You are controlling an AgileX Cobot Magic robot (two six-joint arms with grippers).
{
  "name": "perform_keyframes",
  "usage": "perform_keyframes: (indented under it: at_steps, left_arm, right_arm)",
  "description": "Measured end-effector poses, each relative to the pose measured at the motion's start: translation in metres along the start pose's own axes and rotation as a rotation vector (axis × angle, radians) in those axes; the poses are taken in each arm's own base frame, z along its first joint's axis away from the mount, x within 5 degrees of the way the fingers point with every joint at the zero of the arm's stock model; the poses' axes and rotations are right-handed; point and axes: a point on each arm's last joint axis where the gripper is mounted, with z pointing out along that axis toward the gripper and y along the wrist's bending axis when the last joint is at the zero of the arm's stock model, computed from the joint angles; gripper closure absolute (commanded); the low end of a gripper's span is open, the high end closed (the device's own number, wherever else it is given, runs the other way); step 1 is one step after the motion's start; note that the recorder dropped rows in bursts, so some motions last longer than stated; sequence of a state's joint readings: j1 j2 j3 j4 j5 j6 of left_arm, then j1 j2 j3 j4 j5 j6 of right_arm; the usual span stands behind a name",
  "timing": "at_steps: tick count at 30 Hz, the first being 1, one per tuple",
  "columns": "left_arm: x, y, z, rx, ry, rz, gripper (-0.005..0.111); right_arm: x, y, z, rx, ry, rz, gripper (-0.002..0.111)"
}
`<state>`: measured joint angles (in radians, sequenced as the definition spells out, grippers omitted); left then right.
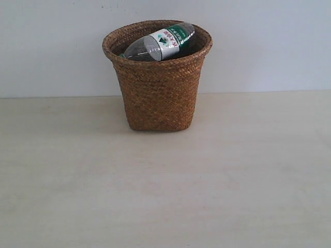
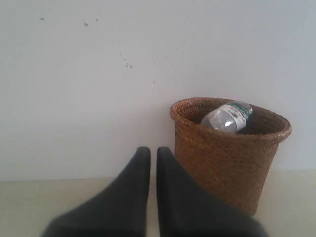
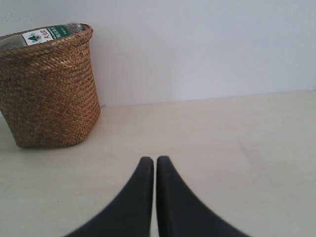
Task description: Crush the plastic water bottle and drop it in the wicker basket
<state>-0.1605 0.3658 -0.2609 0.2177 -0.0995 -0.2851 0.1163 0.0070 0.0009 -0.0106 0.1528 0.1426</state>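
In wicker basket (image 1: pixel 155 95), half-hidden bottle (image 1: pixel 164 43)

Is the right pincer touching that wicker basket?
Apart. The right wrist view shows a stretch of bare table between the tips of the right pincer and the wicker basket.

The plastic water bottle (image 1: pixel 160 42), lying inside the wicker basket (image 1: pixel 155 93), wears a green-and-white label (image 1: pixel 168 40) with red characters. They are too blurred to read.
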Motion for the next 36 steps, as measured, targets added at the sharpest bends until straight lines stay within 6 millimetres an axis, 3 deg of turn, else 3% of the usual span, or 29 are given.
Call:
perform_keyframes:
  at_steps: [7,18,36]
  left_arm:
    - [0.03,0.004,-0.017,-0.034,0.057,0.064,0.103]
    - [0.072,0.019,-0.034,-0.23,0.109,0.004,0.103]
    - [0.089,0.023,-0.038,-0.283,0.258,-0.003,0.103]
  right_arm:
    - [0.0,0.0,0.0,0.0,0.0,0.0,0.108]
    - [0.0,0.0,0.0,0.0,0.0,0.0,0.108]
    - [0.0,0.0,0.0,0.0,0.0,0.0,0.108]
